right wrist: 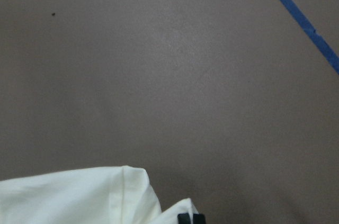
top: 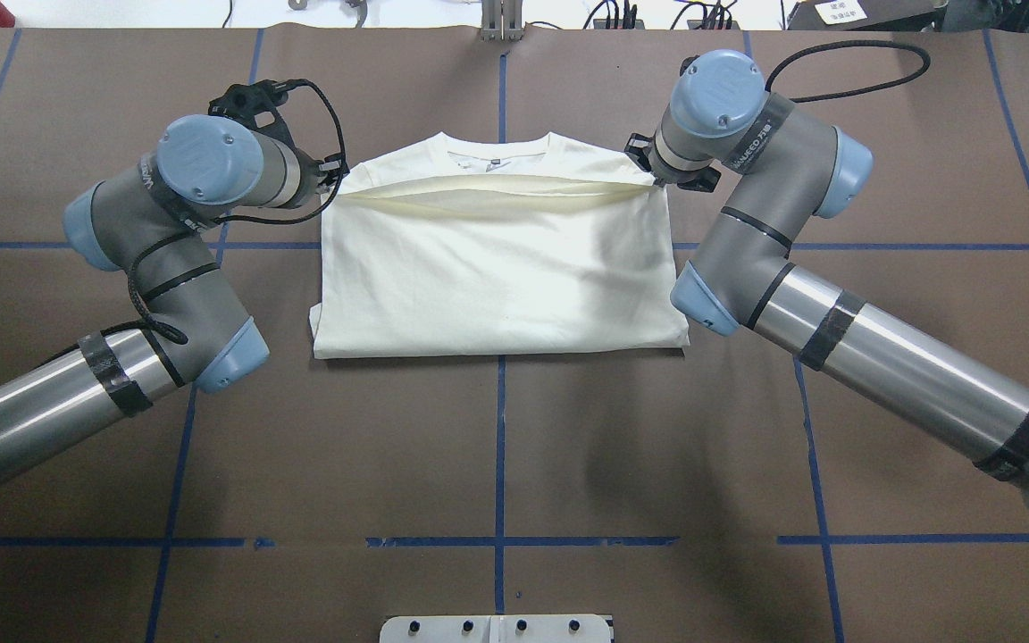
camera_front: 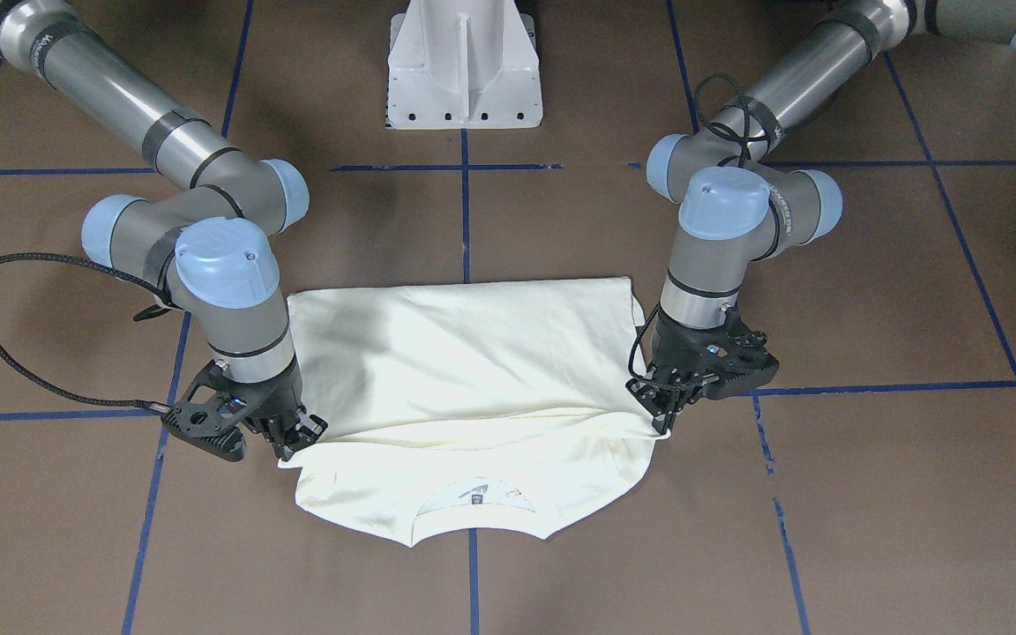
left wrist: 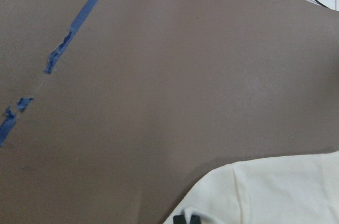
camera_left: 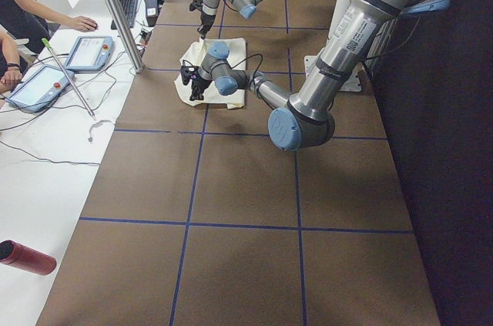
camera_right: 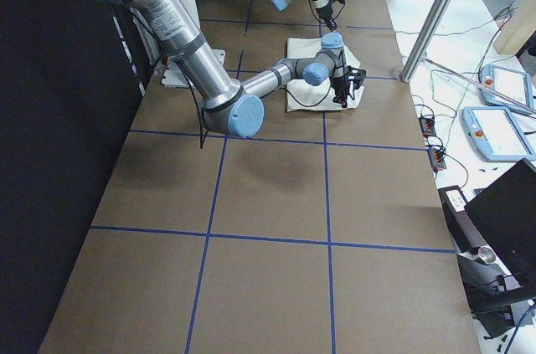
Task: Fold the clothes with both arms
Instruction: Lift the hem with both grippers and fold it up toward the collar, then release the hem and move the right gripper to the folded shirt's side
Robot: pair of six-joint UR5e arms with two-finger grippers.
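Left side: my black two-finger left claw (camera_front: 660, 416) sits low at the table, closed to a narrow pinch on the left corner of the turned-over layer of the cream-white cloth T-shirt (top: 497, 268). In the left wrist view only the black fingertips (left wrist: 186, 218) show at the bottom edge, against cloth. Outboard of this claw is the brown matt table top (top: 345, 446), crossed by blue tape lines (top: 499, 429), one of them torn in places. Centre: the T-shirt lies folded into a rectangle, plain side up. Its near edge is flat and straight across a tape line. Its ribbed round collar (top: 497, 145) points toward the far table edge, with a label showing inside it. The gripped edge runs as a raised, slightly sagging line from claw to claw, just short of the collar, lifted off the layer beneath. A broad stretch of brown top lies between the shirt's near edge and the white metal pedestal base (camera_front: 464, 70). Right side: my black two-finger right claw (camera_front: 301, 438) is likewise pinched nearly closed on the opposite corner of the same layer, tips against cloth in the right wrist view. Brown top and one tape line lie outboard.
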